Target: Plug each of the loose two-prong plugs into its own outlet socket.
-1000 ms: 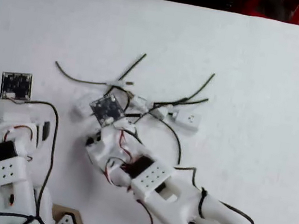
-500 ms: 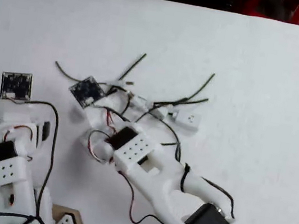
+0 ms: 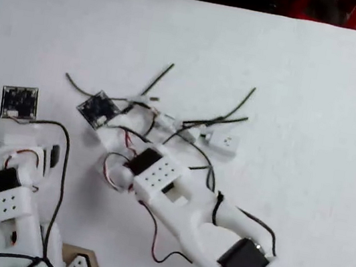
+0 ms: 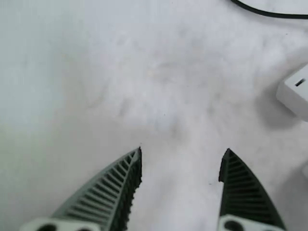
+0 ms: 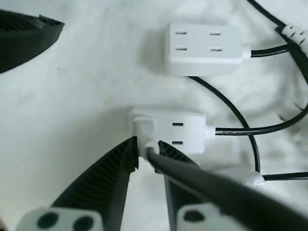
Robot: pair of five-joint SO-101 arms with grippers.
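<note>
On the white worktop (image 3: 323,75), the right arm (image 3: 174,201) comes in from 5 o'clock and ends over the tangle of black cables (image 3: 214,120) near the centre. The left arm (image 3: 6,194) sits at 8 o'clock, well apart from the tangle.

In the right wrist view, the right arm's fingers (image 5: 110,178) are clamped on a white two-prong plug (image 5: 143,126), with its black cable trailing back across one finger. The plug sits hard against the end of a white outlet block (image 5: 185,131); I cannot tell whether its prongs are inside. A second outlet block (image 5: 202,43) lies just beyond it with four slots facing up and its own black cable leaving one end. Another white plug (image 5: 245,177) lies loose on the other side of the first block.

From above, a further white outlet block (image 3: 223,141) lies at 3 o'clock from the right arm's wrist.

The left arm's fingers (image 4: 115,187) are spread apart over bare worktop and hold nothing. The corner of a white block (image 4: 296,91) and a black cable (image 4: 269,10) lie beyond them.
</note>
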